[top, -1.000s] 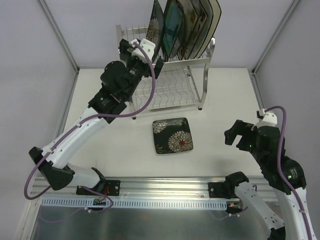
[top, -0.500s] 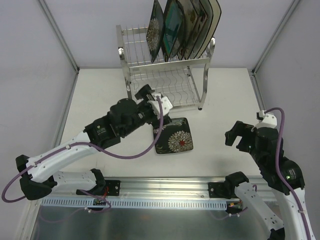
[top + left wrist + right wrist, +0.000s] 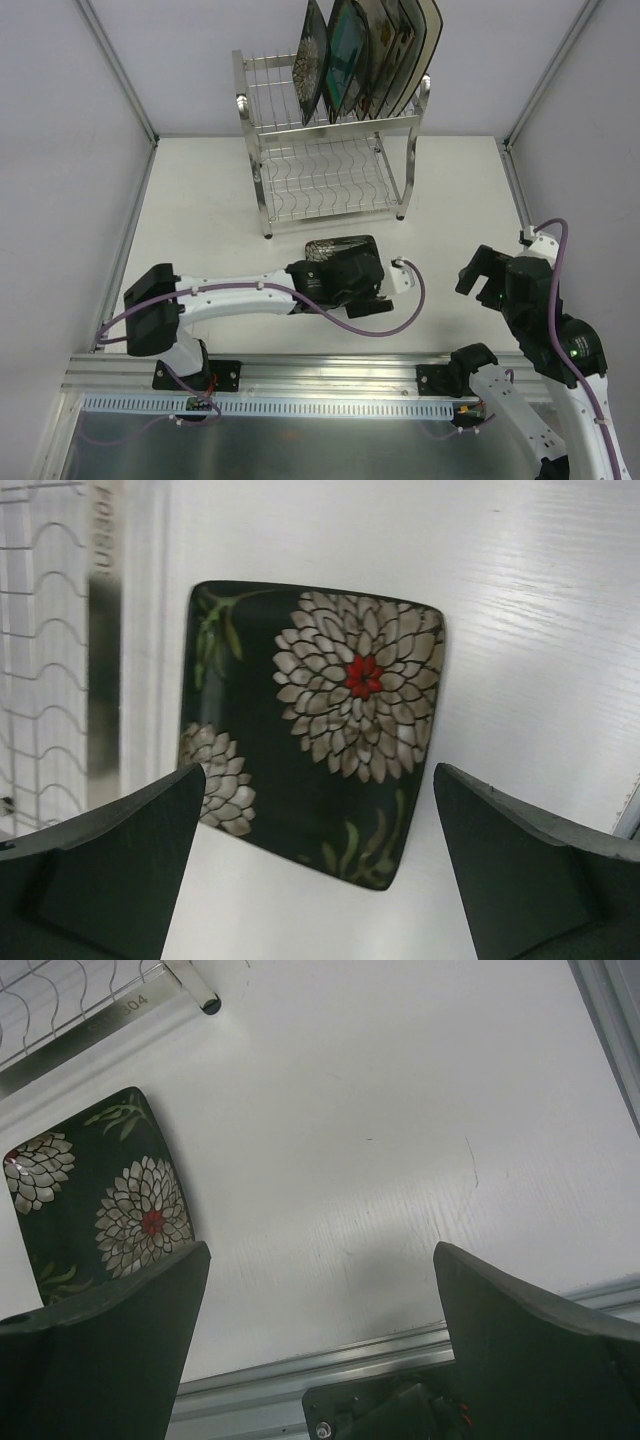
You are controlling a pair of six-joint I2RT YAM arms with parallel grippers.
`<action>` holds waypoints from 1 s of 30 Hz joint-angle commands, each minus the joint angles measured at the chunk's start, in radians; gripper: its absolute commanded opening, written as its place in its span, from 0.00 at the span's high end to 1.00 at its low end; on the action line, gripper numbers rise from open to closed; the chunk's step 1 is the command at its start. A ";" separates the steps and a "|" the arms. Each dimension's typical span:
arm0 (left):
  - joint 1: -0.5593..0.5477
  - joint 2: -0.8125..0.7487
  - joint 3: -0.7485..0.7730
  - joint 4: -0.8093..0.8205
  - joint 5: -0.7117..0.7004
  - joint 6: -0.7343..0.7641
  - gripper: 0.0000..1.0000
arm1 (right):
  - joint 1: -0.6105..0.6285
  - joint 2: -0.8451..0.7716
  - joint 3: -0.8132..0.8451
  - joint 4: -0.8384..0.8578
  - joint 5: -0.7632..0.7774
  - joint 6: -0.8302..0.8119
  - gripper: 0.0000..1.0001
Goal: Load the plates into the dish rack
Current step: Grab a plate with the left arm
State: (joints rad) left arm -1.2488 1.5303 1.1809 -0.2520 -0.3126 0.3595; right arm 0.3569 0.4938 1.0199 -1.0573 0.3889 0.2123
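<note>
The dish rack point(image 3: 330, 150) stands at the back of the table, with several square plates point(image 3: 365, 55) on edge in its upper tier. One dark plate with white flowers point(image 3: 310, 730) lies flat on the table in front of the rack. My left gripper point(image 3: 318, 780) hovers open above that plate and touches nothing. From above, the left wrist point(image 3: 345, 272) covers most of the plate, leaving only its far edge point(image 3: 325, 246) showing. My right gripper point(image 3: 480, 282) is open over bare table to the right. Its view catches the plate point(image 3: 95, 1200) at the left.
A corner of the rack's lower shelf shows in the left wrist view point(image 3: 50, 660) and in the right wrist view point(image 3: 70, 1000). An aluminium rail point(image 3: 330, 375) runs along the near table edge. Frame posts and white walls close in the sides and back.
My left arm has swung down from the rack's upper tier to above the dark flowered plate on the table. The right arm has barely shifted.
</note>
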 commanded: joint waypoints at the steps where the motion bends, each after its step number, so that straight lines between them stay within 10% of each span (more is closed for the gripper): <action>1: -0.046 0.088 0.060 -0.003 -0.080 -0.088 0.01 | -0.006 -0.004 -0.003 -0.032 0.047 0.029 0.01; 30: -0.136 0.550 0.146 0.046 -0.425 -0.142 0.23 | -0.004 -0.027 -0.003 -0.046 0.015 -0.001 0.00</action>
State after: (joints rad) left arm -1.3758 2.0335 1.3197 -0.2012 -0.7136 0.2077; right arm 0.3569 0.4713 1.0130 -1.0908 0.4065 0.2237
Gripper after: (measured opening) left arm 0.784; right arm 0.994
